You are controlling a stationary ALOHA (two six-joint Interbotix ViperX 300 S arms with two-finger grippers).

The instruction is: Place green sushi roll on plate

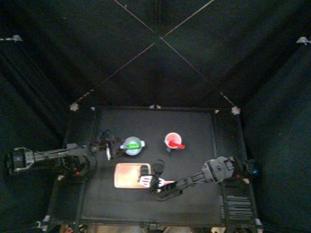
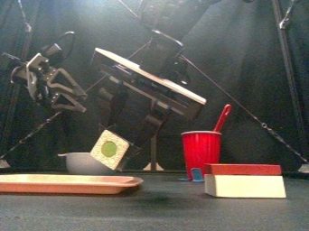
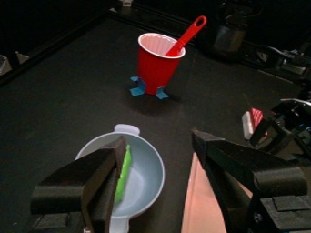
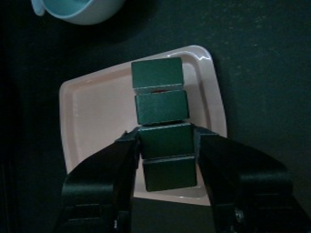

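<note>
The green sushi roll (image 2: 110,149) is between my right gripper's jaws; another green thing lies inside a pale bowl (image 3: 152,173). My left gripper (image 3: 158,150) is open beside the bowl. The plate (image 1: 127,175) lies in front of the bowl, flat and tan (image 2: 67,183). My right gripper (image 1: 158,185) hovers over the plate's right edge with its jaws partly shut. Between them the roll shows as a dark green segmented strip (image 4: 165,127) over the plate (image 4: 91,109); I cannot tell whether they grip it.
A red cup (image 2: 201,153) with a red spoon in it stands to the right of the bowl (image 1: 131,144). A red-topped white block (image 2: 248,180) sits near the table's front edge on the right. Black curtains close in the table on all sides.
</note>
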